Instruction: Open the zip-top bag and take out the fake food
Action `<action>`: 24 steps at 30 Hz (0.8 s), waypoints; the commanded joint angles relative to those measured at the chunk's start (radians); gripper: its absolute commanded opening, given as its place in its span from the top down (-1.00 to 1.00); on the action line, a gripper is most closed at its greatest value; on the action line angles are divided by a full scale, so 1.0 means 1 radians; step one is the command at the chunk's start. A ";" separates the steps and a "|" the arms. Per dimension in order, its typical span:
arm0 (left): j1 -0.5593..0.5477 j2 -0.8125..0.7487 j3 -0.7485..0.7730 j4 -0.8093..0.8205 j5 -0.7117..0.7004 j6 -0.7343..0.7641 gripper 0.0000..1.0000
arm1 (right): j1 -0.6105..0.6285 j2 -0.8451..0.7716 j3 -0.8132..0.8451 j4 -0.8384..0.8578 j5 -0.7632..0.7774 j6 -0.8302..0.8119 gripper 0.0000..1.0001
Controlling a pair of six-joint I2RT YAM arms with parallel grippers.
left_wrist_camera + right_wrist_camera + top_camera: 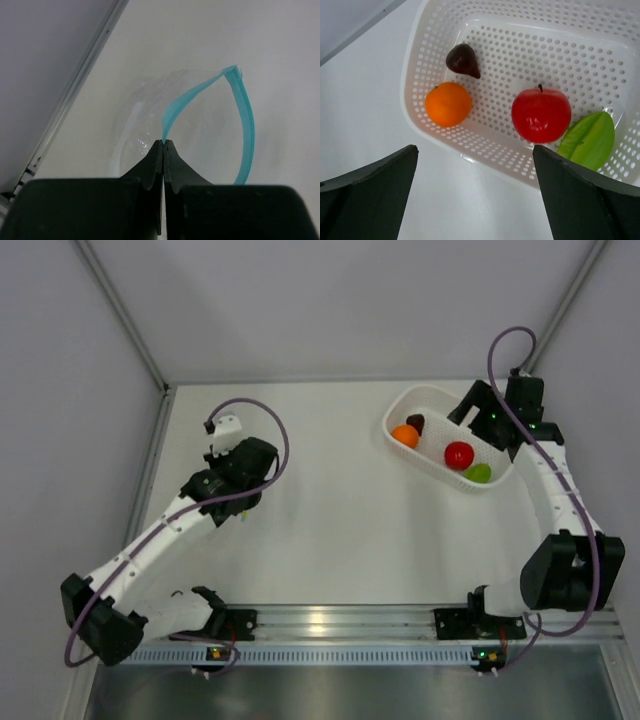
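The zip-top bag is a clear pouch hanging in the left wrist view, its teal zip strip spread into an open loop. My left gripper is shut on one end of that strip. The fake food lies in a white perforated basket: an orange ball, a red apple, a green piece and a small maroon piece. My right gripper is open and holds nothing. It hovers over the basket. In the top view it stands at the basket's far right.
A grey wall and its metal rail run close along the left of the bag. The left arm's wrist is at the table's left middle. A metal mounting rail spans the near edge.
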 commanded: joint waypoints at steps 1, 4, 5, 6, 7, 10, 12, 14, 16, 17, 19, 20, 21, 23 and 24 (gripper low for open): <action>0.059 0.140 0.112 -0.017 -0.051 0.060 1.00 | -0.001 -0.200 -0.066 0.073 -0.082 0.032 -0.99; 0.077 0.286 0.185 -0.016 -0.023 0.036 1.00 | 0.017 -0.329 -0.111 0.044 -0.085 0.022 -0.99; 0.085 0.327 0.241 -0.014 -0.004 0.030 1.00 | 0.025 -0.352 -0.113 0.023 -0.075 0.007 -0.99; 0.091 0.364 0.269 -0.016 0.038 0.030 1.00 | 0.037 -0.375 -0.102 -0.003 -0.069 -0.004 -0.99; 0.099 0.439 0.294 -0.016 0.049 0.027 1.00 | 0.048 -0.412 -0.100 -0.022 -0.061 -0.016 -0.99; 0.102 0.566 0.387 -0.011 0.050 0.016 1.00 | 0.106 -0.481 -0.096 -0.088 -0.070 -0.050 -0.99; 0.106 0.616 0.441 -0.008 0.081 0.008 1.00 | 0.137 -0.539 -0.115 -0.099 -0.119 -0.047 -0.99; 0.111 0.671 0.470 0.001 0.121 0.011 1.00 | 0.169 -0.578 -0.134 -0.094 -0.129 -0.067 -0.99; 0.111 0.697 0.513 0.016 0.188 0.013 0.81 | 0.235 -0.616 -0.140 -0.131 -0.054 -0.086 -0.99; 0.112 0.697 0.525 0.016 0.210 0.017 0.68 | 0.255 -0.621 -0.137 -0.143 -0.035 -0.102 -0.99; 0.111 0.690 0.553 0.029 0.260 0.019 0.26 | 0.298 -0.632 -0.126 -0.200 0.008 -0.132 -0.99; 0.111 0.681 0.559 0.033 0.271 0.020 0.12 | 0.306 -0.633 -0.117 -0.215 0.040 -0.145 -0.99; 0.111 0.656 0.567 0.038 0.276 0.019 -0.02 | 0.309 -0.635 -0.114 -0.227 0.054 -0.154 -0.99; 0.111 0.609 0.576 0.052 0.300 0.033 -0.31 | 0.312 -0.642 -0.099 -0.263 0.095 -0.180 -0.99; 0.111 0.593 0.581 0.052 0.302 0.033 -0.36 | 0.310 -0.652 -0.094 -0.272 0.099 -0.189 -0.99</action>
